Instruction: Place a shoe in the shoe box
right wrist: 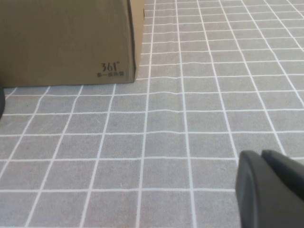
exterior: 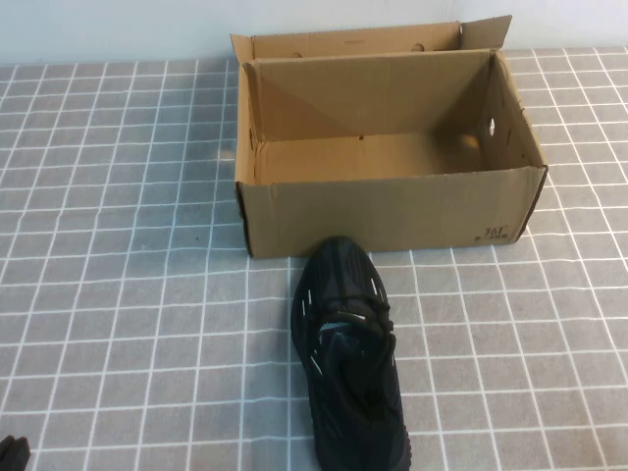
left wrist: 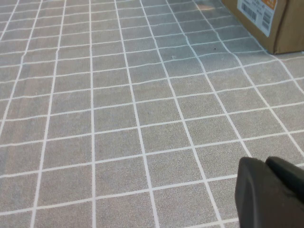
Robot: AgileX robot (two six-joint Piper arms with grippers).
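- Lying on the gridded surface (exterior: 118, 245): shoe (exterior: 348, 358), toe touching or just short of the near wall of the box (exterior: 392, 211), heel pointing toward the robot.
- Standing open and empty: box, flaps folded back, interior floor bare.
- Remaining undone: the whole task, judging by the layout; no grasp, no lift, no placing begun.
- Hanging low over bare surface, jaws pressed together, holding nothing: left pincer (left wrist: 268, 166), well apart from the shoe, a box corner far off in its wrist view.
- Hanging low well short of the box's printed corner, jaws together, holding nothing: right pincer (right wrist: 266, 159).
- Showing only as a dark scrap at the high view's lower left edge: left arm; right arm not showing there at all.
- Running off the bottom edge of the high view: shoe heel.
- Staying unreadable: small print on the box.
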